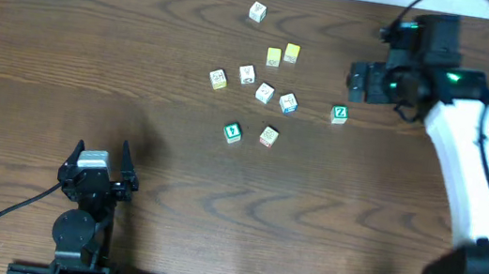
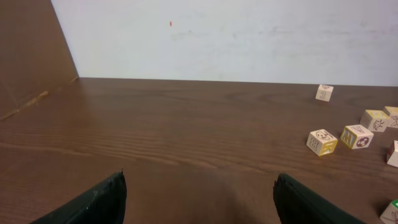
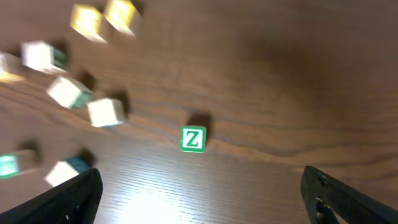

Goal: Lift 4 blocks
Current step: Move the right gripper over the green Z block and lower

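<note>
We judge the Z block (image 3: 193,139), mid-frame, light and stiff; pinch its flat sides. Left gripper (image 2: 200,196), right gripper (image 3: 200,190): fingers apart.

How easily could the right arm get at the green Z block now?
Likely yes: the open right tool hangs near the green Z block, which stands alone on the table, nothing in between.
</note>
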You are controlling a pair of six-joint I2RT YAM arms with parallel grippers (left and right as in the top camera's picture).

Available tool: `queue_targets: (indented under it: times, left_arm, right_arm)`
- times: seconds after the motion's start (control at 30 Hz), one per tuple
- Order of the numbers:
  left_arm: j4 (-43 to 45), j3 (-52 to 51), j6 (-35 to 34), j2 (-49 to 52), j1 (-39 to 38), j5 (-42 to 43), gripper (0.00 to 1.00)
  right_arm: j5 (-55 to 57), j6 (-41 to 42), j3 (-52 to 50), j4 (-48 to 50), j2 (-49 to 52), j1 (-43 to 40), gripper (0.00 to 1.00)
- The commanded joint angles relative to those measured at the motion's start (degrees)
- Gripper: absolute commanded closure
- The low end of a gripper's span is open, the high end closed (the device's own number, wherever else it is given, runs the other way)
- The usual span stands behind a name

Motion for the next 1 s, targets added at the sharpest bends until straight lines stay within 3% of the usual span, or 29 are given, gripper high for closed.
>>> queue_targets:
  times: [0.0,0.27,0.47,0.97]
  left_arm:
    - [-2.3,-1.0,0.6,-0.3,0.4,-0.9,0.24]
    - [-2.3,-1.0,0.6,-0.3,0.4,-0.9,0.24]
    - [-2.3,-1.0,0.6,-0.3,0.4,-0.9,0.24]
    - [-2.4,-1.0,0.5,-0.3,0.4,-0.5,0.24]
  right_arm:
    - [6.6,2.1,0.6,-1.2,3.1,1.8,0.01]
    - [2.7,-0.1,0.6,-4.8,3.6,2.0,0.04]
    - [3.2,-2.2,0.6,-4.7,3.7,2.0,0.01]
    - [0.1,-0.1,0.6,6.9,12.1,2.6,0.01]
